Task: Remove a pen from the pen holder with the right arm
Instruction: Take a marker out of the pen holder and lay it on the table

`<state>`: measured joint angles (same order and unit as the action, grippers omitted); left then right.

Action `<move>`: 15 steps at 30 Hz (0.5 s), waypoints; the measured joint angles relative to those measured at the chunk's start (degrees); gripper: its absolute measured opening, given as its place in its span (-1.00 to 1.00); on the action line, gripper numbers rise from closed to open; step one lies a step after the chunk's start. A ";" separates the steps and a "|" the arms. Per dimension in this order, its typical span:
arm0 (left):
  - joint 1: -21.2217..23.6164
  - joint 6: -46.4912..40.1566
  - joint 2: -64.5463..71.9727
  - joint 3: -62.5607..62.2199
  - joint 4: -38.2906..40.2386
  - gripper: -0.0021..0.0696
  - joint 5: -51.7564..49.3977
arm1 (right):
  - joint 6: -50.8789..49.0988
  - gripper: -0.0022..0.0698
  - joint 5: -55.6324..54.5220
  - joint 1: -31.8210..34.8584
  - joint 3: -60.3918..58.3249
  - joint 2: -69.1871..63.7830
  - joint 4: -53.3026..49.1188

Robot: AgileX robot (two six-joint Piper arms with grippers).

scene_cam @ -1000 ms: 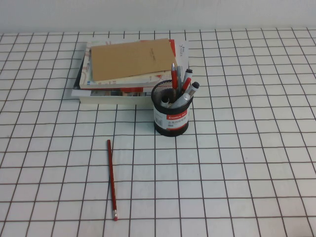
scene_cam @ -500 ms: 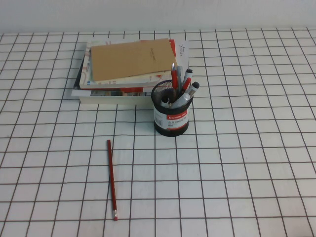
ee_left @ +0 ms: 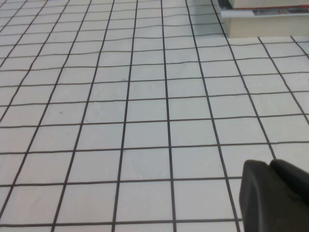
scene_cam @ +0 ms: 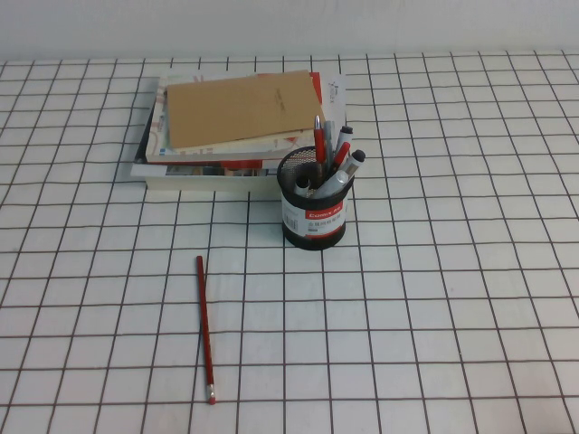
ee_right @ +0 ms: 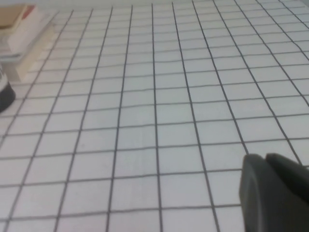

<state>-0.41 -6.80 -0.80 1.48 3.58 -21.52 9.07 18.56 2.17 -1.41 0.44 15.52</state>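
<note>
A black mesh pen holder [scene_cam: 314, 210] stands near the table's middle, in front of a book stack. Several pens [scene_cam: 336, 156], red and grey, stick up out of it. A sliver of the holder [ee_right: 5, 92] shows at the edge of the right wrist view. Neither arm appears in the high view. My right gripper [ee_right: 264, 166] hangs shut over bare grid cloth, well to the holder's right, holding nothing. My left gripper [ee_left: 269, 171] is also shut and empty over the cloth, with the book stack's corner [ee_left: 260, 17] ahead of it.
A stack of books [scene_cam: 237, 127] topped by a brown notebook lies just behind and left of the holder. A red pencil [scene_cam: 205, 327] lies on the grid cloth at front left. The checked tablecloth [scene_cam: 452, 298] covers the whole table.
</note>
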 joint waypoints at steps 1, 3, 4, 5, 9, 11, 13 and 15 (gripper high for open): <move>0.00 0.00 0.00 0.00 0.00 -0.95 0.00 | 0.00 -0.98 -0.81 0.00 0.00 0.00 1.42; 0.00 0.00 0.00 0.00 0.00 -0.95 0.00 | 0.00 -0.98 -3.63 0.00 -0.01 0.00 5.64; 0.00 0.00 0.00 0.00 0.00 -0.95 0.00 | 0.00 -0.98 -5.75 0.00 -0.01 0.00 8.10; 0.00 0.00 0.00 0.00 0.00 -0.95 0.00 | 0.00 -0.98 -8.10 0.00 -0.01 0.00 11.00; 0.00 0.00 0.00 0.00 0.00 -0.95 0.00 | 0.00 -0.98 -16.18 0.00 -0.01 0.00 24.84; 0.00 0.00 0.00 0.00 0.00 -0.95 0.00 | 0.00 -0.98 -17.82 0.00 -0.01 0.00 30.49; 0.00 0.00 0.00 0.00 0.00 -0.95 0.00 | 0.00 -0.98 -18.56 0.00 -0.01 0.00 33.60; 0.00 0.00 0.00 0.00 0.00 -0.95 0.00 | 0.00 -0.98 -18.87 0.00 -0.01 0.00 35.25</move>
<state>-0.41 -6.80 -0.80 1.48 3.58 -21.52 9.07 -0.31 2.17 -1.42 0.44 50.77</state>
